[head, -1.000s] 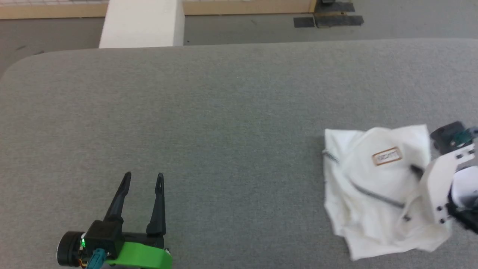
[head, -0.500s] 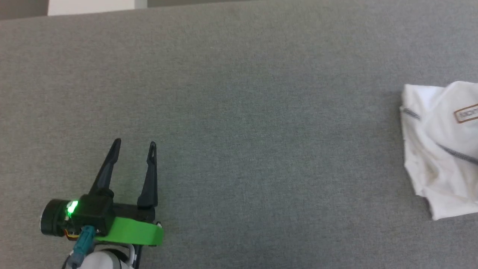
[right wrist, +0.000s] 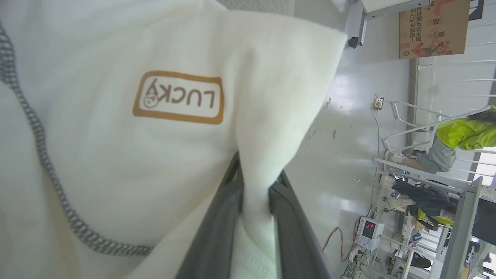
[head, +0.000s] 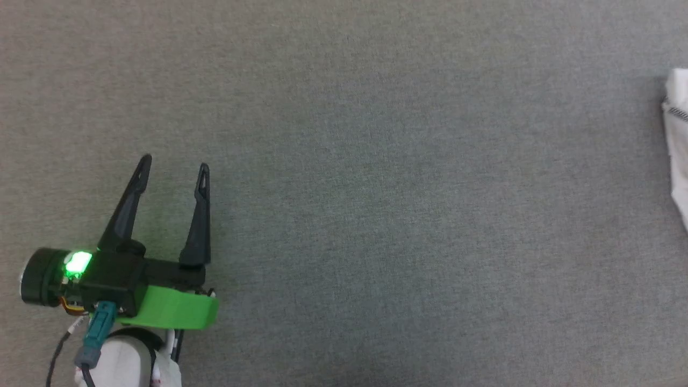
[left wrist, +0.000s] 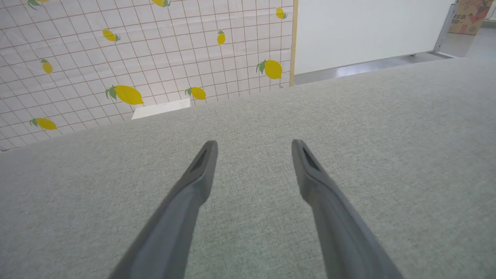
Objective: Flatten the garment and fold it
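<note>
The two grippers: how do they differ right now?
The left gripper stands wide open, holding nothing; the right gripper is shut on a fold of the white T-shirt. The left gripper has bare grey surface beneath it; the right gripper has cloth draped against it. Both are long, dark and two-fingered.

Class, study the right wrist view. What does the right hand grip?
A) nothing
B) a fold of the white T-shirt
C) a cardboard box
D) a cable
B: the right hand is clamped on a fold of the T-shirt, with the white fabric bunched between its jaws.
</note>
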